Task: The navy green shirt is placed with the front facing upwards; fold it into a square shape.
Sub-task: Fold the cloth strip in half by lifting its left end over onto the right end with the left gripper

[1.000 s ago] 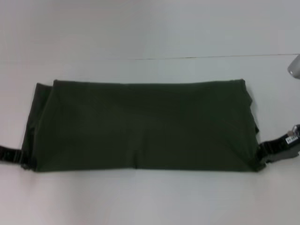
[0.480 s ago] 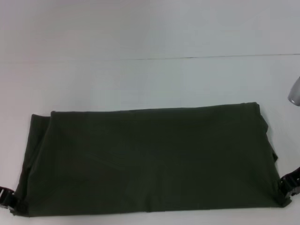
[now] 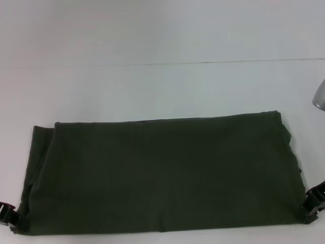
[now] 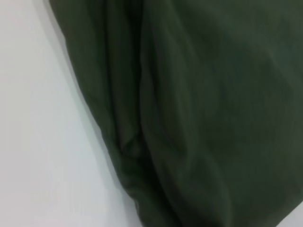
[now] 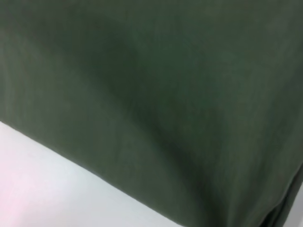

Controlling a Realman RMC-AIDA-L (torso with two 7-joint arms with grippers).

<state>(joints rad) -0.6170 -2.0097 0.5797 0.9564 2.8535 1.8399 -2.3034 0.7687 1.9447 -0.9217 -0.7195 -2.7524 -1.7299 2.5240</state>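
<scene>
Showing only plain green cloth with no print, label or writing to read, the navy green shirt [image 3: 162, 175] lies folded into a wide band on the white table [image 3: 152, 86]. Its long axis runs from the left to the right of the head view, filling the lower half of the frame. The far edge is straight and crosses the middle of the picture. The near edge sits almost at the bottom border. At the left end a second layer of cloth shows as a narrow strip beside the main panel.

The left gripper [image 3: 9, 217] is at the lower left corner of the frame, touching the near left corner of the shirt. The right gripper [image 3: 315, 203] is at the lower right edge, touching the near right corner. The left pincer is pinching the cloth; whether the right one is pinching it or merely resting against it cannot be told. The shirt lies between the two.

The left wrist view shows the shirt [image 4: 189, 113] with soft folds along its edge beside bare table. The right wrist view is nearly filled by smooth cloth [image 5: 165, 94].

A grey rounded object [image 3: 319, 96] sits at the right edge of the head view.
</scene>
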